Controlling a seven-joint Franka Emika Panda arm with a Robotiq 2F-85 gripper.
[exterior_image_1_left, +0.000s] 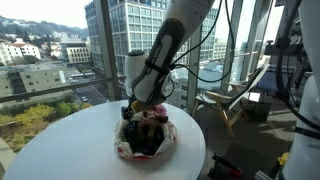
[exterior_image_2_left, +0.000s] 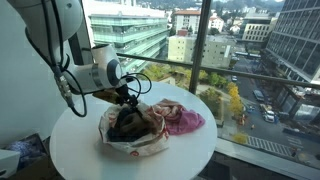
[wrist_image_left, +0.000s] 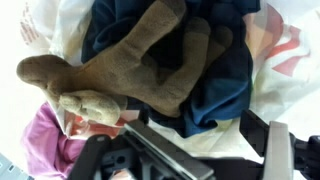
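Note:
A white patterned bag lies open on the round white table, holding a heap of clothes. In the wrist view I see a brown plush toy lying on a dark blue cloth, with a pink cloth to one side. The pink cloth also lies beside the bag in an exterior view. My gripper is open and hangs just above the heap, nearest the blue cloth and toy. It shows in both exterior views. It holds nothing.
The table stands beside tall windows with a metal railing. A wooden chair and equipment stand behind the table. Black cables hang from my arm.

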